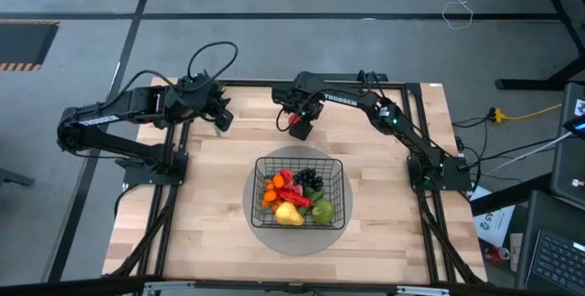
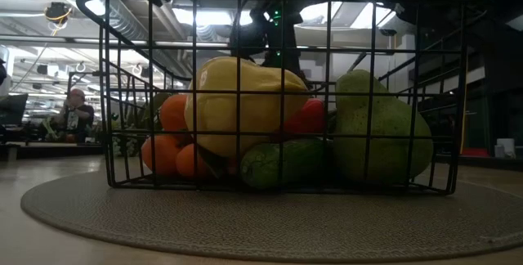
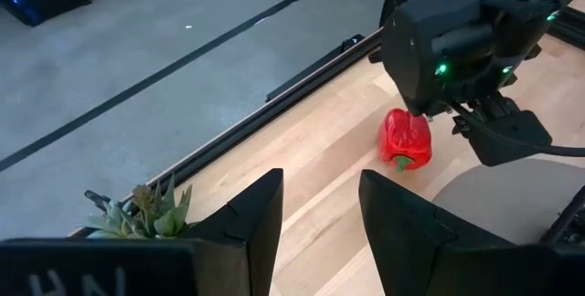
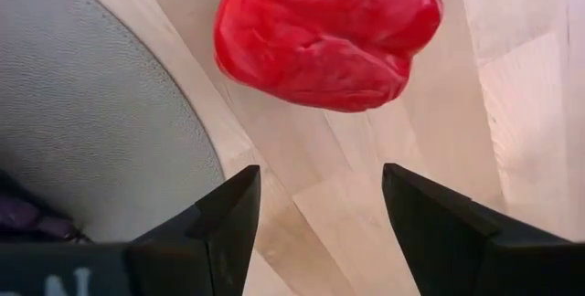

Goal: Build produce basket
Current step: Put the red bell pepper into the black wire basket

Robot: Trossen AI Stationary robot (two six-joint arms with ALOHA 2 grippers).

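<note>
The black wire basket (image 1: pixel 336 173) stands on a grey round mat (image 1: pixel 274 237) at the table's middle. It holds oranges (image 2: pixel 172 146), a yellow fruit (image 2: pixel 241 105), a green cucumber (image 2: pixel 282 163), a green pear (image 2: pixel 380 130), red pieces and dark grapes (image 1: pixel 311 179). A red pepper (image 4: pixel 324 26) lies on its side on the wood just beyond the mat's far edge; it also shows in the left wrist view (image 3: pixel 406 139). My right gripper (image 4: pixel 320 209) is open above the pepper, its fingers clear of it. My left gripper (image 3: pixel 320 214) is open and empty at the far left.
A leafy green sprig (image 3: pixel 146 212) lies at the table's far edge by my left gripper. A person (image 2: pixel 75 110) sits in the room behind the table. Bare wood lies left, right and in front of the mat.
</note>
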